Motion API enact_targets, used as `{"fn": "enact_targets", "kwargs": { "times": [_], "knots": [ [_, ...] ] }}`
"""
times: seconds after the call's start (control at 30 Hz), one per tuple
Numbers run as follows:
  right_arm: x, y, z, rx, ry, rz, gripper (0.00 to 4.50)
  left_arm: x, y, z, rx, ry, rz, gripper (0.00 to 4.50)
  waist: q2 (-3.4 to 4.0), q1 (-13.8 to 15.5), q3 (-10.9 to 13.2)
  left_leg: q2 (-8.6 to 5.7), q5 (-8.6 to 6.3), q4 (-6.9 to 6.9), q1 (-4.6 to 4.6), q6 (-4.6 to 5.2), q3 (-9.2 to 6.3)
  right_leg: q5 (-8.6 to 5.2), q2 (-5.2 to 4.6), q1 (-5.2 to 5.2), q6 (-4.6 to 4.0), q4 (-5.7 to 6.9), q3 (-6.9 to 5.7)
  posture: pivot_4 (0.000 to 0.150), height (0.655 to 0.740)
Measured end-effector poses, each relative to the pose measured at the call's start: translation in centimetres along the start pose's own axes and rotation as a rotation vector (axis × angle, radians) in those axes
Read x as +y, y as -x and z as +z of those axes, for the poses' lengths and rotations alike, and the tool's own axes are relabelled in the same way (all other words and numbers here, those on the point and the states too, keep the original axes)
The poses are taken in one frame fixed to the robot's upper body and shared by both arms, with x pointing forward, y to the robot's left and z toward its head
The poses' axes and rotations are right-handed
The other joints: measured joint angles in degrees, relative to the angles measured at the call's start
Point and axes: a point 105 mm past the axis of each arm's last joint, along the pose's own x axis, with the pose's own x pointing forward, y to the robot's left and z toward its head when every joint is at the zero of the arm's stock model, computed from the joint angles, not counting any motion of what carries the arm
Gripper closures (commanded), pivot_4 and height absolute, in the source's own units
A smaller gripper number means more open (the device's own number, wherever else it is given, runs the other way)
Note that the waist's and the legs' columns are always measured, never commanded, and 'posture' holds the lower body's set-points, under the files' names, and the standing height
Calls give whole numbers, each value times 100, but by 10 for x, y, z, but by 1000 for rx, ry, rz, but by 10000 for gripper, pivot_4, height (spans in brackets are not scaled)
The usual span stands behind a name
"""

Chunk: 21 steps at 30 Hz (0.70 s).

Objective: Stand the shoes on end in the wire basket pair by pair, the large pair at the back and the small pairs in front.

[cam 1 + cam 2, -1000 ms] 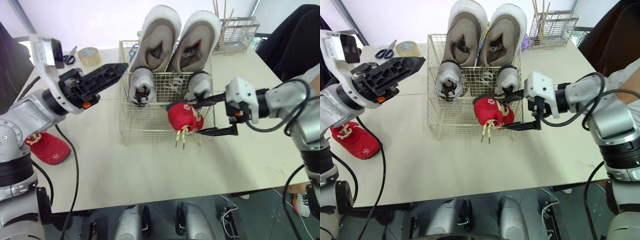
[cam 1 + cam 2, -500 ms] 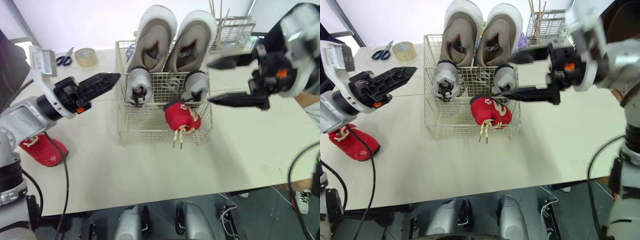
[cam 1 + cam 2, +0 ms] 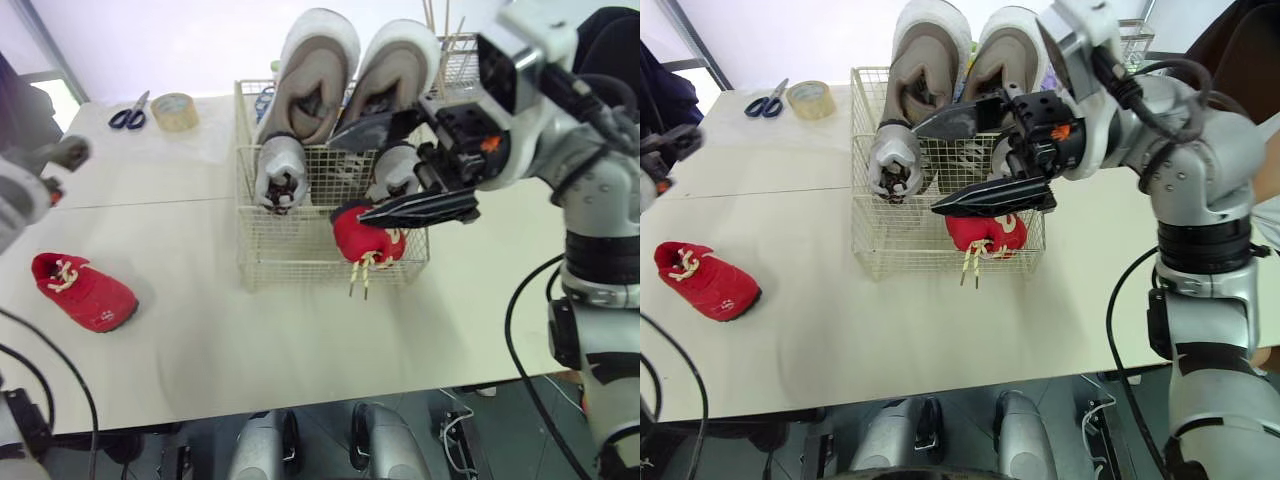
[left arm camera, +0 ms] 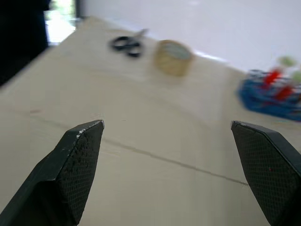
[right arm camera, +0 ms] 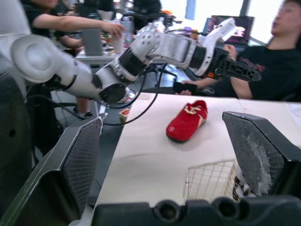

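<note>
Left eye view: right jaws hang wide open just above a red shoe (image 3: 358, 232) sitting in the basket's (image 3: 290, 252) front right corner. The other red shoe (image 3: 85, 293) lies on the surface (image 3: 250, 340), well left. Left jaws are spread open too.

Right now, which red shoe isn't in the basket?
The red shoe lying on the table at the robot's left. The other red shoe sits in the wire basket, front right.

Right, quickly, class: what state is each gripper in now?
Left gripper: open, holding nothing.
Right gripper: open, holding nothing.
</note>
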Motion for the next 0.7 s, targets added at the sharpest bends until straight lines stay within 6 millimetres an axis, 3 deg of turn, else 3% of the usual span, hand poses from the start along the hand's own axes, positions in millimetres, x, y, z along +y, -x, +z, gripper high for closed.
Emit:
{"fn": "enact_targets", "kwargs": {
  "times": [0.13,0.27,0.47,0.6,0.7],
  "knots": [
    [-8,-6,-9,-10,11,43,561,36,16,2,32,20,192,0,-4,21,-1,1,2,-1,1,-8,-3,0,0,-1,-1,7,-1,1500,7400],
    [-12,-12,-15,-22,12,67,561,57,30,4,40,76,332,0,-9,66,-2,-5,-7,0,1,-25,-7,0,-11,-2,-2,14,-1,1500,7400],
    [-18,-15,-20,-32,14,74,561,77,52,-47,202,145,494,0,-14,18,-5,-11,-7,-18,5,-40,-5,0,-51,-21,-7,27,6,1500,7400],
    [-19,-17,-22,-32,17,76,561,91,60,-70,275,195,552,0,-15,20,-6,-15,5,-44,6,-59,-3,-10,-54,-35,-43,27,6,1500,7400],
    [-19,-18,-22,-32,17,75,561,93,53,-78,298,237,524,0,-17,48,-7,-15,12,-55,7,-69,-3,-16,-52,-39,-56,29,-1,1500,7400]
  ]
}}
